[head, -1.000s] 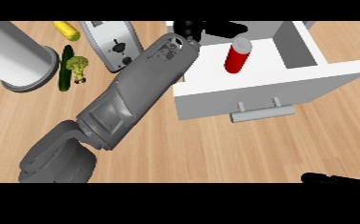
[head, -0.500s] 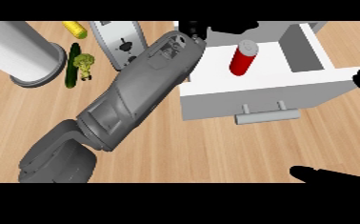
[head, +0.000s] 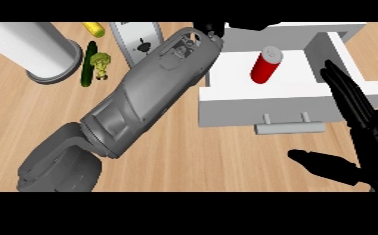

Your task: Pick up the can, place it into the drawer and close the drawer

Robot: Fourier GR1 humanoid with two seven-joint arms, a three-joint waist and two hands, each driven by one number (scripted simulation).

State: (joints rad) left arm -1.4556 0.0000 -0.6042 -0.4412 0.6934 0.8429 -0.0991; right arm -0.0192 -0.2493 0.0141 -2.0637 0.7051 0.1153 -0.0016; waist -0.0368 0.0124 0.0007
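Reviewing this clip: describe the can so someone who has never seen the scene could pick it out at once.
Find the white drawer standing open on the right half of the wooden counter. Inside it, standing upright near the middle of its floor, is the can. It is the only red thing in view, a cylinder with a pale top, unlike the green vegetables far to the left.

Light wooden table (head: 221, 149) with kitchen items along its far left.

A white-and-grey cylinder (head: 40, 51) stood at the left; beside it lay a cucumber (head: 88, 71), broccoli (head: 101, 65), a yellow corn cob (head: 93, 28) and a grey appliance (head: 136, 41).
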